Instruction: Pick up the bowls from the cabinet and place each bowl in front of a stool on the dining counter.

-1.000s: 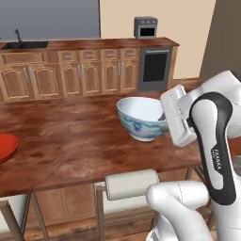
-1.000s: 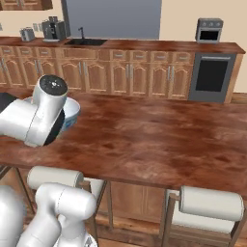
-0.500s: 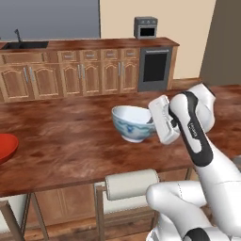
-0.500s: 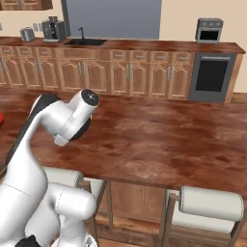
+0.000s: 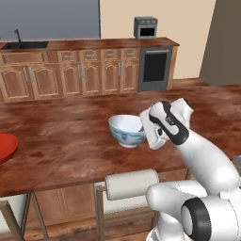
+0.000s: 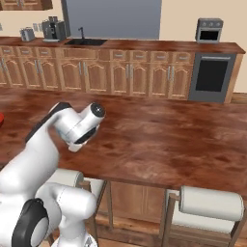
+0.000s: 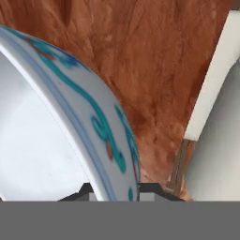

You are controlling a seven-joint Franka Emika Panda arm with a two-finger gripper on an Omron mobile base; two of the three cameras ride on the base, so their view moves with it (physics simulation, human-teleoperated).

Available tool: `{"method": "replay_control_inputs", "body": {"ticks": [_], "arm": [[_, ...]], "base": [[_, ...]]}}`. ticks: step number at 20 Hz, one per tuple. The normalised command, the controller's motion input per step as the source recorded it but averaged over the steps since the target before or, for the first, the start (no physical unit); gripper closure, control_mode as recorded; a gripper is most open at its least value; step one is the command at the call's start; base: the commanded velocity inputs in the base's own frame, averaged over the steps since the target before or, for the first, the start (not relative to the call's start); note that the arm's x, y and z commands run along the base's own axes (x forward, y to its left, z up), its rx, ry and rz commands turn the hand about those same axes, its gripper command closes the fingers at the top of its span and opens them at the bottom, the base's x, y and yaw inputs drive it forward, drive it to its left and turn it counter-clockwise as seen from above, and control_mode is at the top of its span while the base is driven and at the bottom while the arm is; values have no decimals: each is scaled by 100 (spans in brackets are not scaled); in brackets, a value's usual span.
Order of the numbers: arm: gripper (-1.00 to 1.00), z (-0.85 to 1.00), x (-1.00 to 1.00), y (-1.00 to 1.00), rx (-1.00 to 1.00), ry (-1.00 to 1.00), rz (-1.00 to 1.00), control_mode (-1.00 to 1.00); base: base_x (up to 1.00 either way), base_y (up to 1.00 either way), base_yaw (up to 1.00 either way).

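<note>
A white bowl with a blue floral pattern (image 5: 127, 131) hangs upright, low over the dining counter (image 5: 61, 136) near its front edge. My gripper (image 5: 143, 127) is shut on the bowl's right rim. In the hand view the patterned rim (image 7: 101, 126) runs down between the fingertips of the gripper (image 7: 115, 190). A stool (image 5: 132, 184) with an off-white padded top stands just below the counter edge in front of the bowl. The red bowl (image 5: 5, 147) sits on the counter at the far left. In the right base view my arm (image 6: 77, 126) hides the white bowl.
Two more stools (image 6: 210, 203) (image 6: 67, 177) line the counter's near side. The wall counter (image 5: 89, 44) behind carries a sink, an oven below and a small oven on top. The bottom of a brown wall cabinet (image 6: 21, 4) shows at the top left.
The arm has swung down and to the left, carrying the white bowl lower and closer to the counter's front edge. The grip on the rim has stayed shut.
</note>
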Motion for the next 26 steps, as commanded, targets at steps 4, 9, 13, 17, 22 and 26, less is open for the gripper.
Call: {"method": "replay_control_inputs", "body": {"ticks": [4, 9, 13, 17, 22, 26], "arm": [[100, -75, 38, 14, -7, 0, 0, -100], [100, -59, 10, 15, -1, -3, 6, -100], [100, -28, 6, 8, 0, -9, 6, -100], [100, -3, 23, 1, 0, -6, 0, -100], [-100, 0, 26, 2, 0, 0, 0, -100], [-100, 0, 12, 1, 0, 1, 0, -100]], "base": [[0, 0, 0], [0, 0, 0], [0, 0, 0], [0, 0, 0], [0, 0, 0], [0, 0, 0]]}}
